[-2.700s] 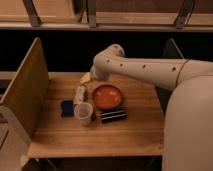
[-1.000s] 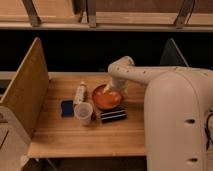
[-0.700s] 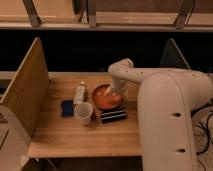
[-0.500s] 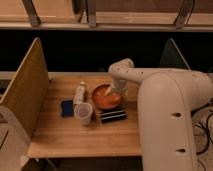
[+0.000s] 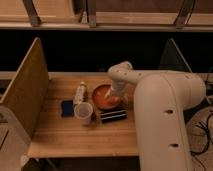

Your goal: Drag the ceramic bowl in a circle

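Observation:
The ceramic bowl [image 5: 103, 98] is round, shallow and orange-red. It sits on the wooden table [image 5: 75, 137], right of middle. My gripper [image 5: 116, 93] comes down from the white arm's bend and rests at the bowl's right inner side, touching or just above it. The white arm covers the bowl's right rim. A translucent whitish plastic cup [image 5: 83, 113] stands upright just left of the bowl and nearer the front.
A clear bottle [image 5: 80, 92] lies left of the bowl. A blue sponge [image 5: 67, 108] is beside the cup. A dark flat packet [image 5: 114, 116] lies in front of the bowl. A wooden side panel [image 5: 22, 92] walls the left. My white body [image 5: 165, 125] fills the right.
The arm swung round from behind the bowl and lowered the gripper into its right side. Over the last second the arm and the bowl barely move.

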`<state>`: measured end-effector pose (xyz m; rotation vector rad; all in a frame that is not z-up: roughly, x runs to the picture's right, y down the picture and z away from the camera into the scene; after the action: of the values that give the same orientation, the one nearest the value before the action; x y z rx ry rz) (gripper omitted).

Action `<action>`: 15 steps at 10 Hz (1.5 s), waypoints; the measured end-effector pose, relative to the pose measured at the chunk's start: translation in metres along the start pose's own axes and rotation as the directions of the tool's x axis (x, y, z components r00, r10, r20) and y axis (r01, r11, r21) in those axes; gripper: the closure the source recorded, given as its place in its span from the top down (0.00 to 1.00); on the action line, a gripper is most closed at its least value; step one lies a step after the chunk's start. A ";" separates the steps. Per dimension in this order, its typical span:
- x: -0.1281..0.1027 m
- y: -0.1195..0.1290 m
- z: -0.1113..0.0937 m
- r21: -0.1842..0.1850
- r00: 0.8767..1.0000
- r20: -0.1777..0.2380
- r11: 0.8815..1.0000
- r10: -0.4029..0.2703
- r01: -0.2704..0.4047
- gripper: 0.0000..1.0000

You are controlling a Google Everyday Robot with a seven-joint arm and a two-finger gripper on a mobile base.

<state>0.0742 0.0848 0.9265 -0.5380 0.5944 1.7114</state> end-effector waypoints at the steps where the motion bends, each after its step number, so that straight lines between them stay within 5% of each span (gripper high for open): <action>1: 0.001 -0.002 0.007 0.005 1.000 -0.016 1.000 0.008 -0.008 0.77; 9: -0.003 -0.022 0.006 0.050 1.000 0.012 0.998 0.024 -0.025 0.01; 12: 0.000 -0.036 0.008 0.055 0.999 0.004 0.997 0.050 -0.050 0.00; 15: -0.022 -0.034 0.004 0.048 0.998 0.039 0.998 0.041 -0.043 0.00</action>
<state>0.1123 0.0770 0.9403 -0.4598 0.6224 1.7382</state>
